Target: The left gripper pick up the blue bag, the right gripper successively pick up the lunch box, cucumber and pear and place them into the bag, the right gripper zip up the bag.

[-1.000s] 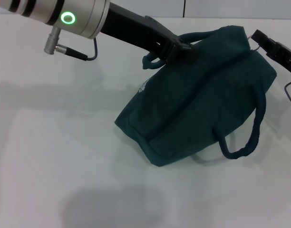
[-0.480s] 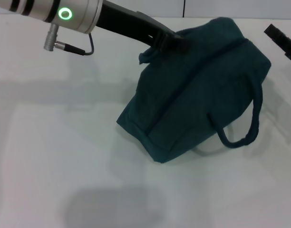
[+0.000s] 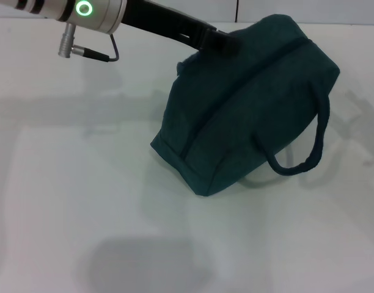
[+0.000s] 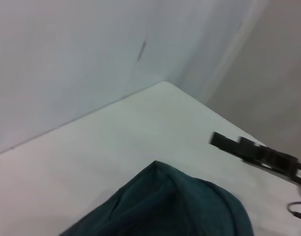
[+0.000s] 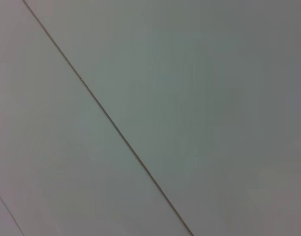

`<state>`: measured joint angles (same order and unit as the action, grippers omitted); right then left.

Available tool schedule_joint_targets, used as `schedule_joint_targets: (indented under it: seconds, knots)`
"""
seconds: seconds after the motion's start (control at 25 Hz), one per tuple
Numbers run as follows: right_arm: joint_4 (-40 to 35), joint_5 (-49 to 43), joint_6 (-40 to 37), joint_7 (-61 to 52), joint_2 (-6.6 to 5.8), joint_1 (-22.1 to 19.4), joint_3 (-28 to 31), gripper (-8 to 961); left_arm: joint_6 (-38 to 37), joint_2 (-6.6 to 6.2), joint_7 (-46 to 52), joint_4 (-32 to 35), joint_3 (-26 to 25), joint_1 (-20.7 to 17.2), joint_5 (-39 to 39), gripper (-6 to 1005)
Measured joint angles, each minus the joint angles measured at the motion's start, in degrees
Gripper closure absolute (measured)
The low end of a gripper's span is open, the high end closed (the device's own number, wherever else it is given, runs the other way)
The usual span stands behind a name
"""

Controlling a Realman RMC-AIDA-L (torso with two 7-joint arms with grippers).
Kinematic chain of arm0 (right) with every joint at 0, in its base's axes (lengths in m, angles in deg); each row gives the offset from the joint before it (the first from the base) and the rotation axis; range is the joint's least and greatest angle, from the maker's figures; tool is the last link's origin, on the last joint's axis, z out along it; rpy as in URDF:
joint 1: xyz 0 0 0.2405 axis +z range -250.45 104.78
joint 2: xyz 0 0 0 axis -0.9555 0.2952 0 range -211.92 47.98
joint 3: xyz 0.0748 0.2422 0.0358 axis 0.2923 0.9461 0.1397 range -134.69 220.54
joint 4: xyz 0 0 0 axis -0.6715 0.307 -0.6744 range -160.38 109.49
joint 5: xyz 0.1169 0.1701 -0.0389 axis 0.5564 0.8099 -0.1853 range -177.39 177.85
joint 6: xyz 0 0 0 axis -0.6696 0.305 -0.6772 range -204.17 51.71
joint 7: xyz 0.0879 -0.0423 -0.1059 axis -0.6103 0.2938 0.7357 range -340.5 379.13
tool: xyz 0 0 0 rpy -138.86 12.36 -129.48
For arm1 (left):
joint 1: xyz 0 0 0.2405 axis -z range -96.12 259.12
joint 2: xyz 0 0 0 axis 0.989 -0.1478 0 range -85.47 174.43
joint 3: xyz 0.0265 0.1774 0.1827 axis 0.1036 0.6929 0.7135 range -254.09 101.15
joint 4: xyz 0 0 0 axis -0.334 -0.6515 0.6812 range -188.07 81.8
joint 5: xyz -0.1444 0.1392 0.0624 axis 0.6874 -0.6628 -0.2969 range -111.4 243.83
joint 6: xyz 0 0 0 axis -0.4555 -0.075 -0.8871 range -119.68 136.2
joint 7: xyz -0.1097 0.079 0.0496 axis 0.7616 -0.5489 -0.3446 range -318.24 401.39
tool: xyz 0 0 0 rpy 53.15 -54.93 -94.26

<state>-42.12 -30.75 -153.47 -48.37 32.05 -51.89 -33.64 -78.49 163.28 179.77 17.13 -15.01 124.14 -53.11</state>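
The blue bag (image 3: 248,104) is resting on the table (image 3: 71,201), bulging and apparently zipped, so the task is judged nearly complete. The left claw (image 3: 220,46) is touching the bag's far top; whether it is grasping cannot be told. The head view is not showing the right claw (image 4: 258,155), while the left wrist view is, grip state unclear.

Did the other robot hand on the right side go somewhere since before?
Yes. It sat beside the blue bag at the head view's right edge, then slid out past that edge. Only the left wrist view shows the right gripper now.
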Motion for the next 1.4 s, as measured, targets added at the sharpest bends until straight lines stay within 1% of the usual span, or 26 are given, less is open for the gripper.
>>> schedule_joint_targets:
  seconds: [0.04, 0.2, 0.32, 0.44, 0.52, 0.6, 0.64, 0.68, 0.72, 0.8, 0.84, 0.88, 0.92, 1.0, 1.12, 1.16, 1.2, 1.24, 1.32, 1.4]
  knots:
    - [-0.06, 0.00, -0.11, 0.27, -0.05, -0.32, 0.01, 135, 0.31, 0.01, -0.25, 0.00, -0.02, -0.08, -0.02, 855]
    - [0.02, -0.03, -1.15, 1.33, -0.34, -0.66, 0.02, 118, 1.86, 0.17, -2.24, 0.24, -0.49, -0.50, 0.15, 849]
    - [0.16, -0.05, -4.07, 3.65, -0.78, -0.69, 0.00, 106, 2.84, 0.52, -5.77, 0.62, -3.58, -1.42, 2.41, 740]
    - [0.05, -0.07, -7.91, 6.09, -1.70, -0.86, -0.01, 93, 2.97, 0.59, -10.04, 0.69, -7.48, -2.97, 7.15, 631]
    - [-0.19, -0.45, -10.58, 7.47, -2.57, -0.96, -0.17, 90, 2.90, 0.56, -13.50, 0.81, -8.97, -4.69, 11.29, 530]
    - [-0.65, -2.34, -14.25, 8.66, -3.89, -0.90, -0.26, 91, 2.65, 0.40, -18.16, 1.39, -9.78, -7.42, 16.28, 430]
    - [-1.17, -4.25, -16.62, 9.07, -4.79, -0.76, -0.22, 92, 2.58, 0.32, -19.58, 1.59, -9.97, -8.42, 17.75, 390]
    - [-1.99, -6.47, -18.87, 9.40, -5.71, -0.61, -0.21, 92, 1.53, 0.04, -22.66, 2.29, -10.13, -11.13, 20.77, 351]
    - [-2.80, -8.42, -20.81, 9.64, -6.49, -0.50, -0.16, 93, 1.14, -0.01, -23.41, 2.42, -10.15, -11.57, 21.34, 311]
    - [-5.66, -13.99, -25.36, 10.14, -8.02, -0.57, 0.00, 93, -1.91, -0.19, -28.12, 2.72, -10.18, -14.74, 23.87, 232]
    - [-6.95, -16.02, -26.77, 10.22, -8.35, -0.90, 0.13, 93, -3.70, -0.22, -30.75, 2.75, -10.21, -16.50, 25.00, 192]
    - [-8.15, -17.63, -27.68, 10.28, -8.58, -1.26, 0.34, 93, -5.48, -0.21, -33.10, 2.74, -10.25, -18.19, 25.83, 186]
    - [-9.35, -19.38, -28.52, 10.33, -8.67, -1.71, 0.48, 93, -7.75, -0.16, -36.00, 2.75, -10.26, -20.26, 26.78, 181]
    - [-11.31, -23.50, -29.57, 10.41, -8.64, -2.55, 0.71, 93, -10.75, -0.02, -39.51, 2.75, -10.28, -22.91, 27.40, 175]
    - [-12.13, -28.11, -30.07, 10.71, -7.92, -3.24, 0.76, 93, -14.52, 0.47, -44.46, 2.22, -10.19, -28.40, 27.32, 176]
    - [-12.06, -29.70, -30.09, 11.01, -7.48, -3.40, 0.72, 93, -14.93, 0.56, -45.56, 1.68, -10.00, -29.78, 27.18, 176]
    - [-11.70, -32.90, -29.68, 11.93, -6.36, -3.86, 0.73, 93, -15.18, 0.66, -48.79, -0.87, -9.37, -32.46, 26.57, 176]
    - [-11.70, -32.90, -29.68, 11.93, -6.36, -3.86, 0.73, 93, -15.18, 0.66, -48.79, -0.87, -9.37, -32.46, 26.57, 177]
    - [-11.25, -35.09, -28.06, 12.95, -5.33, -4.63, 0.73, 93, -15.07, 0.67, -52.45, -4.92, -9.14, -34.27, 25.39, 177]
    - [-10.62, -36.33, -25.27, 13.85, -4.41, -5.74, 0.76, 93, -14.40, 0.67, -55.80, -9.45, -9.50, -35.21, 22.95, 178]
